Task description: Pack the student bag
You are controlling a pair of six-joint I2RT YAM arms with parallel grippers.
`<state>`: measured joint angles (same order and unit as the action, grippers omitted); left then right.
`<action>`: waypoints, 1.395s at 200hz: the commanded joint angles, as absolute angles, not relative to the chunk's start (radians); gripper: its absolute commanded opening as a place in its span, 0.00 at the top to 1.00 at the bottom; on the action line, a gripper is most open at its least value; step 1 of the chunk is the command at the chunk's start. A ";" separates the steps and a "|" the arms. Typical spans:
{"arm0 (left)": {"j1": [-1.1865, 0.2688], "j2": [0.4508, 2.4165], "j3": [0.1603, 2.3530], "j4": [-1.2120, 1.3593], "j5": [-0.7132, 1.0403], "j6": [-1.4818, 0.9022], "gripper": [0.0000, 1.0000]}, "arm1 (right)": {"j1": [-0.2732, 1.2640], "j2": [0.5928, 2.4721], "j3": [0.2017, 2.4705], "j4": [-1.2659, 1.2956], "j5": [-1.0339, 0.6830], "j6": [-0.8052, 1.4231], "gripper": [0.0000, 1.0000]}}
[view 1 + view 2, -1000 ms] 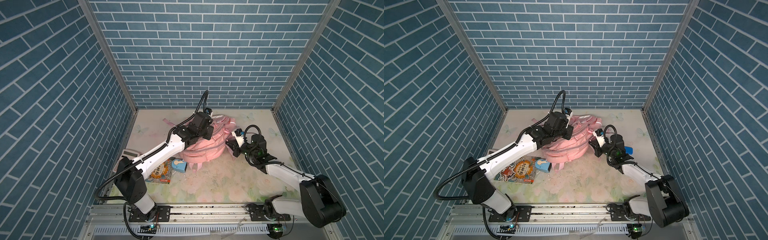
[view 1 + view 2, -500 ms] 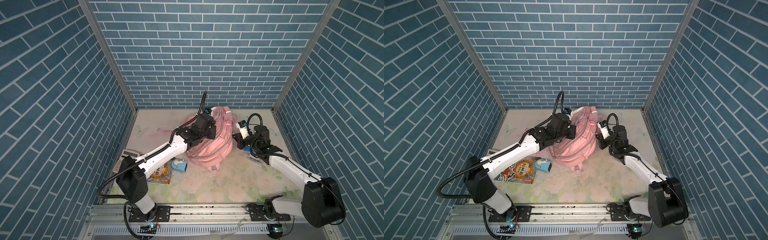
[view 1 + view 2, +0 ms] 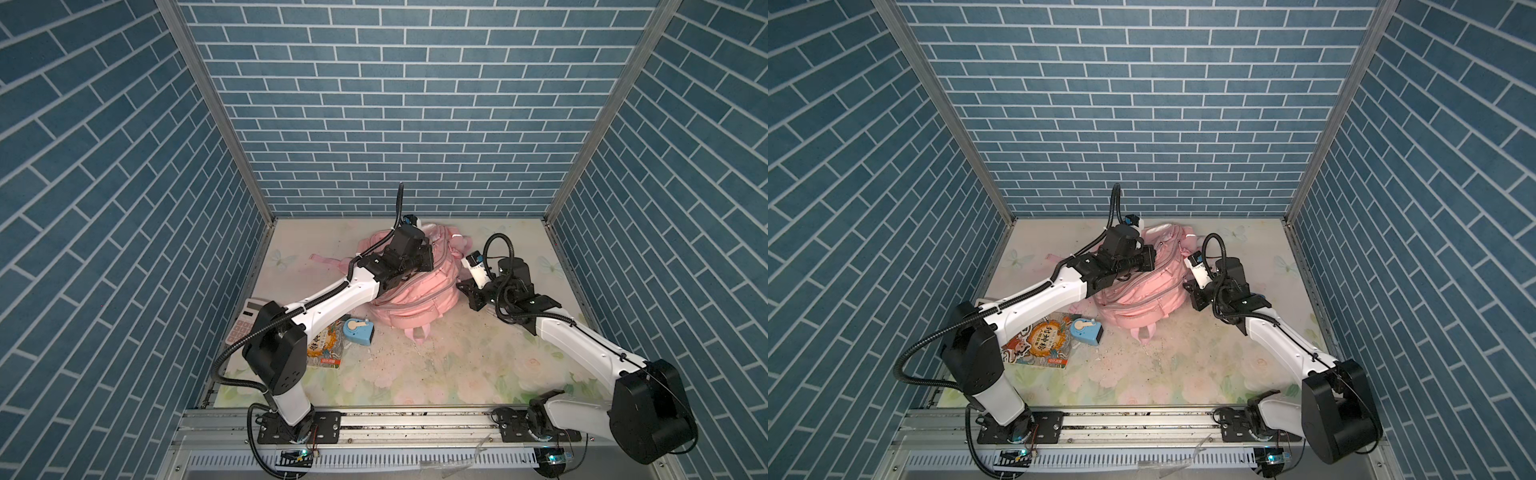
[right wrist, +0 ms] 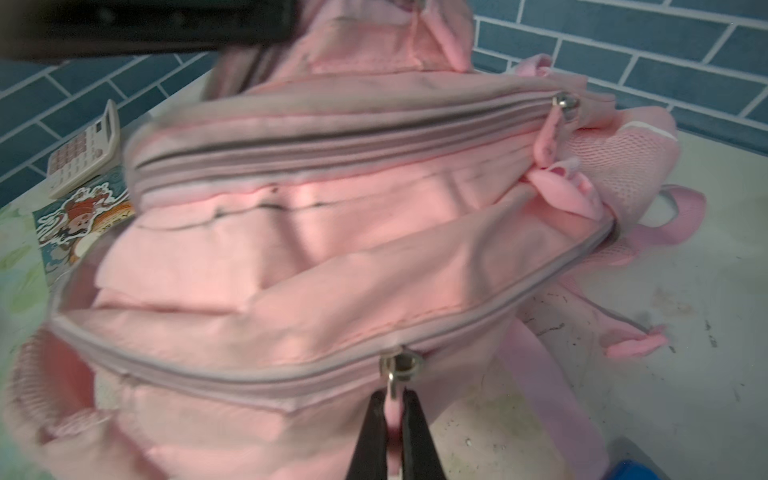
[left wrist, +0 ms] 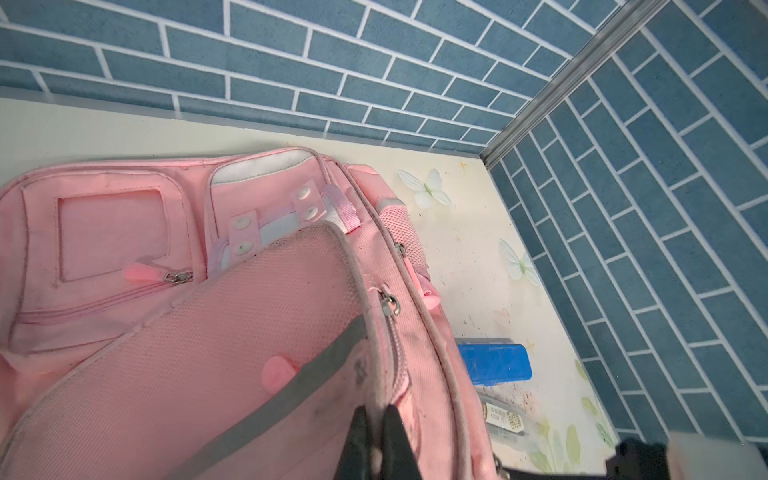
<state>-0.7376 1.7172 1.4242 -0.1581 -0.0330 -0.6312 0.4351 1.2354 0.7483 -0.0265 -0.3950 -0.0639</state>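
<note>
Now, at the table's (image 3: 457, 374) left edge, we are seeing a calculator (image 3: 244, 323), a picture book (image 3: 1038, 343) and a blue gadget (image 3: 358, 331) lying close together. Our left jaws are pressing together on fabric beside a zipper of the student bag (image 3: 415, 293), which is sitting heaped mid-table toward the back wall. Our right jaws are pinching a pink zipper pull (image 4: 392, 409) on the bag's right side.
</note>
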 commanded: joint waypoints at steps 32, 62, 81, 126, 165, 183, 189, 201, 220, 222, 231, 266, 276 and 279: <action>-0.758 1.776 1.509 0.004 -0.139 -0.717 1.00 | 0.492 1.164 0.696 0.015 -0.560 -0.032 1.00; -0.771 1.806 1.544 0.005 -0.164 -0.731 1.00 | 0.535 1.180 0.687 0.033 -0.562 0.010 1.00; -0.772 1.813 1.554 0.007 -0.174 -0.739 1.00 | 0.538 1.174 0.645 0.121 -0.586 0.092 1.00; -0.774 1.784 1.550 -0.046 -0.087 -0.563 0.91 | 0.526 1.107 0.583 0.206 -0.491 0.147 1.00; -0.753 1.688 1.515 -0.288 -0.043 -0.244 0.31 | 0.465 1.086 0.574 0.153 -0.515 0.114 1.00; -0.741 1.636 1.471 -0.371 -0.039 -0.101 0.30 | 0.438 1.094 0.573 0.144 -0.516 0.109 1.00; -0.740 1.619 1.446 -0.382 -0.035 -0.063 0.30 | 0.434 1.098 0.574 0.140 -0.517 0.102 1.00; -0.739 1.587 1.393 -0.398 -0.001 0.030 0.30 | 0.433 1.102 0.580 0.123 -0.516 0.087 1.00; -0.740 1.556 1.319 -0.408 0.035 0.125 0.29 | 0.427 1.100 0.586 0.103 -0.511 0.067 1.00; -0.740 1.555 1.312 -0.408 0.036 0.130 0.29 | 0.426 1.099 0.586 0.102 -0.511 0.066 1.00; -0.740 1.551 1.287 -0.409 0.050 0.159 0.29 | 0.422 1.094 0.589 0.092 -0.511 0.059 1.00; -0.738 1.580 1.235 -0.401 0.050 0.205 0.30 | 0.417 1.081 0.603 0.045 -0.499 0.038 1.00; -0.740 1.596 1.221 -0.389 0.025 0.207 0.30 | 0.417 1.080 0.601 0.042 -0.501 0.040 1.00; -0.739 1.602 1.217 -0.387 0.018 0.207 0.30 | 0.416 1.080 0.601 0.043 -0.502 0.040 1.00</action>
